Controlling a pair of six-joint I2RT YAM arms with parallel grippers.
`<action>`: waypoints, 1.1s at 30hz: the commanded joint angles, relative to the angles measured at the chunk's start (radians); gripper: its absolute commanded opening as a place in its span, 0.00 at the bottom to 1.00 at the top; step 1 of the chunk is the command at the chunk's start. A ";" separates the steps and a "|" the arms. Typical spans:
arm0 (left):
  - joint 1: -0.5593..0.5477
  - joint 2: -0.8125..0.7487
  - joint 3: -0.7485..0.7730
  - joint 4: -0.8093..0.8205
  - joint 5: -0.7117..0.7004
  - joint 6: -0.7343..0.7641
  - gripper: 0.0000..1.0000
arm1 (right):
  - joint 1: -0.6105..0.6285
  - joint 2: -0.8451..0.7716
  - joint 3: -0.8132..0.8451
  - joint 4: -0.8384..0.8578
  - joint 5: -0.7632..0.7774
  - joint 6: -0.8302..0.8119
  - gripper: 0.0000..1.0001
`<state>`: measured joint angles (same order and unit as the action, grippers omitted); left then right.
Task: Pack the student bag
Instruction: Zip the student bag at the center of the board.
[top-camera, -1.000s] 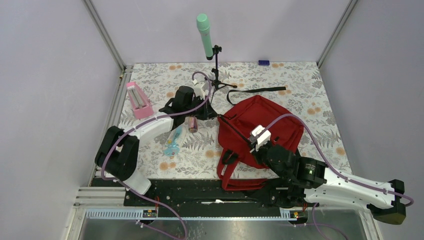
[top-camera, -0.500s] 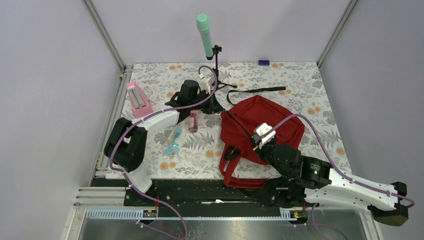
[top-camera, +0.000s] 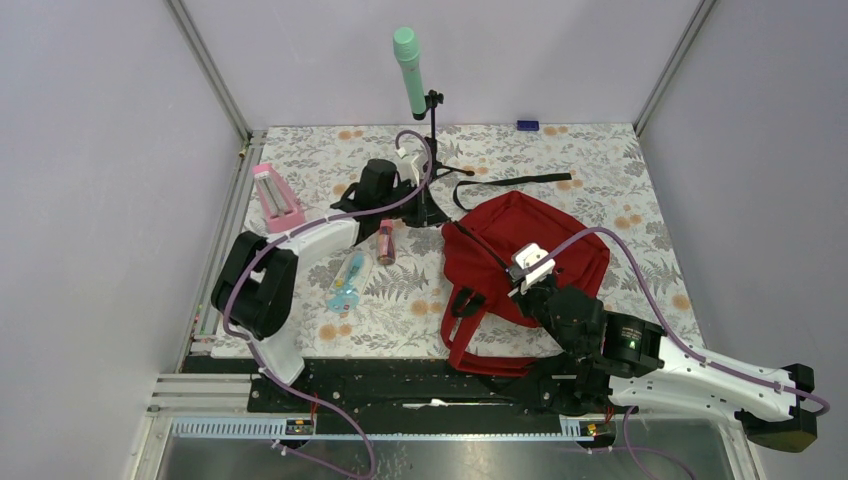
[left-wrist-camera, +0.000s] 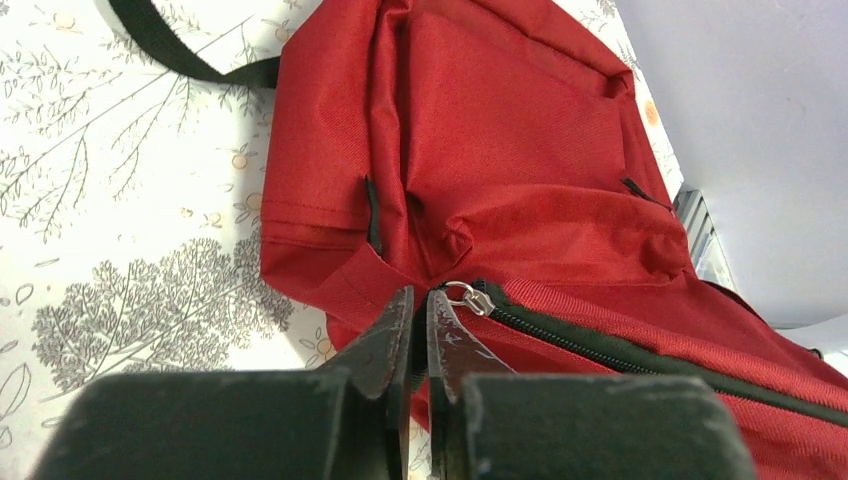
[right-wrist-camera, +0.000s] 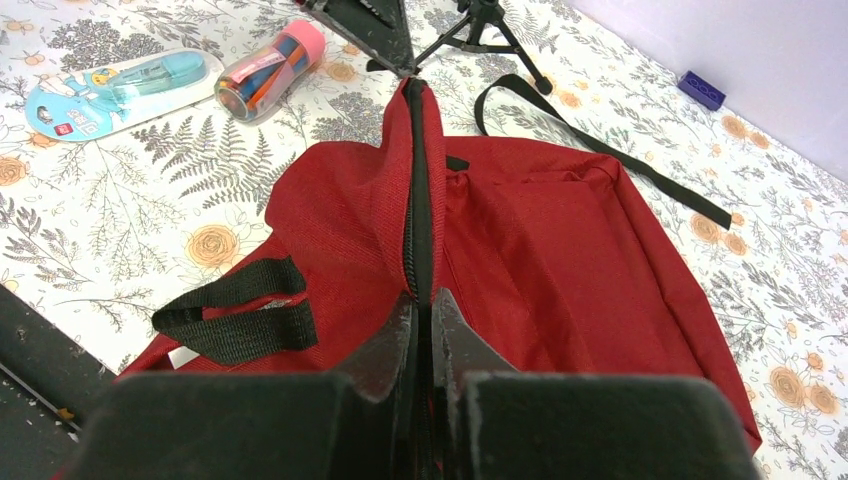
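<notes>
On the right half of the flowered table (top-camera: 640, 200), in front of the right arm, lies the dark-red backpack (top-camera: 560, 240), by far the largest thing there. A fold of its fabric stands up as a ridge along the black zipper (right-wrist-camera: 418, 190), stretched between the two grippers. The left gripper (left-wrist-camera: 420, 302) is closed, its tips at the left corner of the backpack, right beside the silver zipper pull (left-wrist-camera: 468, 297). It appears to pinch the red fabric at the end of the zipper, though the fingers hide the contact itself. The right gripper (right-wrist-camera: 422, 305) is closed too, clamped on the near end of the same ridge, with the zipper running straight into its tips. A black handle loop (right-wrist-camera: 235, 312) lies on the near-left part of the backpack, and a long black strap (top-camera: 510, 181) trails from its far side across the table. The red shoulder straps (top-camera: 480, 362) reach past the table's near edge.

Left of the backpack, apart from it, lie a clear tube (top-camera: 385, 243) with a pink cap and, nearer the arms, a blue blister pack (top-camera: 348, 282). A pink box (top-camera: 277, 200) sits near the left edge. A green microphone (top-camera: 408, 60) stands on a black tripod (top-camera: 433, 150) at the back, and a small blue block (top-camera: 527, 125) lies by the far wall.
</notes>
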<state>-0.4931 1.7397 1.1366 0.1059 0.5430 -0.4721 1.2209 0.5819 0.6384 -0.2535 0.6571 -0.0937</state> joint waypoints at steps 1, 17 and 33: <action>0.131 -0.013 -0.051 0.014 -0.279 0.066 0.00 | 0.008 -0.070 0.111 0.193 0.073 -0.019 0.00; 0.145 0.099 0.030 -0.081 -0.337 0.122 0.00 | 0.008 -0.022 0.201 0.081 -0.222 0.071 0.00; 0.144 0.043 -0.015 -0.035 -0.176 0.117 0.00 | 0.008 0.034 0.180 0.010 -0.129 0.199 0.85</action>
<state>-0.4309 1.8317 1.1877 -0.0433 0.5106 -0.4000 1.2198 0.6468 0.7433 -0.3237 0.4198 0.0452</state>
